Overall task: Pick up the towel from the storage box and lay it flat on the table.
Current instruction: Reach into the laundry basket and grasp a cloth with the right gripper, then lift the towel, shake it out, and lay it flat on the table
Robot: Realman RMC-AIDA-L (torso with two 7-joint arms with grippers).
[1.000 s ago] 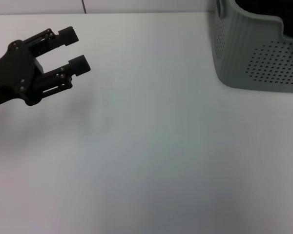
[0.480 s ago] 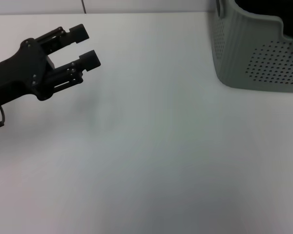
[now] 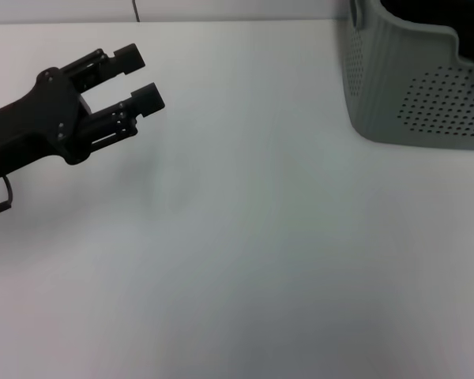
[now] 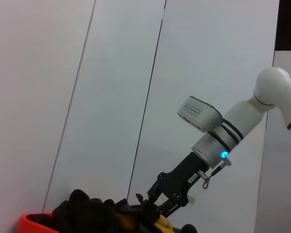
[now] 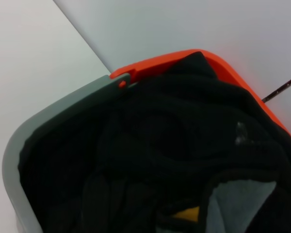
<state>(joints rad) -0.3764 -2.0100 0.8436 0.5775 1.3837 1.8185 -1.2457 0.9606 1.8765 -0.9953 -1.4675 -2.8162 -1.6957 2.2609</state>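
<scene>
The towel shows only as a small mustard-yellow patch among dark cloths inside the storage box. The box, pale grey-green with perforated walls, stands at the table's far right in the head view. My right gripper shows from afar in the left wrist view, lowered into the pile of dark cloths, with a bit of yellow towel beside it. My left gripper is open and empty, hovering over the white table at the far left.
An orange part forms some of the storage box's rim and also shows in the left wrist view. Black cloths and a grey cloth lie in the box around the towel.
My left gripper has moved a little to the right and farther away over the table, still open. The storage box has not moved.
</scene>
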